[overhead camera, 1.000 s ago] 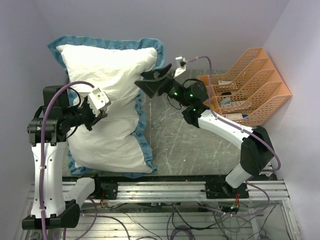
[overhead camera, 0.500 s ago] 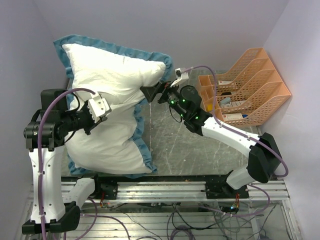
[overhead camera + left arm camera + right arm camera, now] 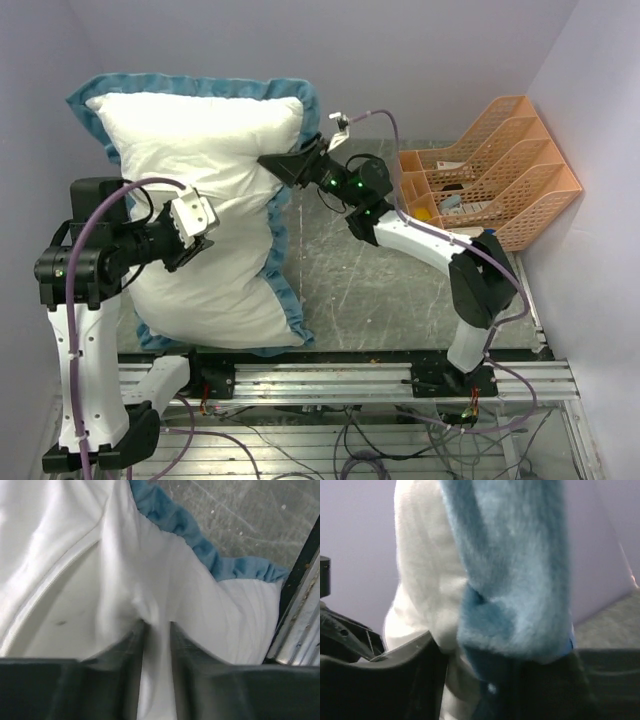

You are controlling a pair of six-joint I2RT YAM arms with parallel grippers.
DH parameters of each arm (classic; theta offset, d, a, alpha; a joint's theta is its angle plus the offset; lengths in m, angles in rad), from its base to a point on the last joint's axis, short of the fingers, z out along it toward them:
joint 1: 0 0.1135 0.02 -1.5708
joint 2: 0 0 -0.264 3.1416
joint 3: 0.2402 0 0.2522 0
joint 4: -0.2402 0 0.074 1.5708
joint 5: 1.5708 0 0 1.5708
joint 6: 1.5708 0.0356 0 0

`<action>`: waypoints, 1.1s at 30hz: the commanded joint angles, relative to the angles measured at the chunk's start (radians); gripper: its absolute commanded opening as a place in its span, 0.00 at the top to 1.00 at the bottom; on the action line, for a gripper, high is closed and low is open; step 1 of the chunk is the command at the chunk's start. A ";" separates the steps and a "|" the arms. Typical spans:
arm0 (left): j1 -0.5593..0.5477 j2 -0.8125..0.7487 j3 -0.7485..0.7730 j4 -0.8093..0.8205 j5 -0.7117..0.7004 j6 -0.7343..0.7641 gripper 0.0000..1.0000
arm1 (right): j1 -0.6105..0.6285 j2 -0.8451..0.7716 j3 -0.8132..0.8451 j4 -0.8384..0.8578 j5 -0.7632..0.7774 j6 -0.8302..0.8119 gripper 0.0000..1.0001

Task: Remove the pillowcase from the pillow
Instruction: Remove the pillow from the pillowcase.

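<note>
The pillow (image 3: 200,150) looks mostly cased along the worktop's (image 3: 390,280) left edge. The left pincer (image 3: 154,628) is letting go of a white fold (image 3: 150,587), and the right pincer (image 3: 507,667) pinches the pillowcase (image 3: 284,262) rim.

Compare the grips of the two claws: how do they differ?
The left claw is letting go of plain white fabric near the middle; the right claw holds the teal ruffle at the pillow's right edge. The left claw's jaws nearly meet; the right claw's stand wider. The left is opening; the right is closing on cloth.
</note>
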State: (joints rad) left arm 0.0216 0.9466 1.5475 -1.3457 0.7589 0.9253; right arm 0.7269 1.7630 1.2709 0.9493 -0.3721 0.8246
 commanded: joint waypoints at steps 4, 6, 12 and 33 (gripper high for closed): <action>-0.006 0.095 0.337 -0.092 0.017 -0.047 0.06 | -0.005 0.089 0.361 0.041 -0.220 -0.007 1.00; -0.006 0.129 0.481 -0.068 -0.021 -0.061 0.01 | -0.018 0.126 0.487 -0.039 -0.233 -0.049 1.00; -0.006 0.144 0.615 0.154 -0.270 -0.047 0.00 | -0.077 0.316 0.910 -0.080 -0.359 0.018 1.00; -0.006 0.131 0.328 0.295 -0.016 -0.118 0.08 | -0.007 0.310 0.893 0.133 -0.568 0.065 1.00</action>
State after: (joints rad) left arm 0.0204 1.0737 1.9194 -1.0462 0.6529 0.8059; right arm 0.6846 2.1876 2.2368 0.9291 -0.8707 0.8722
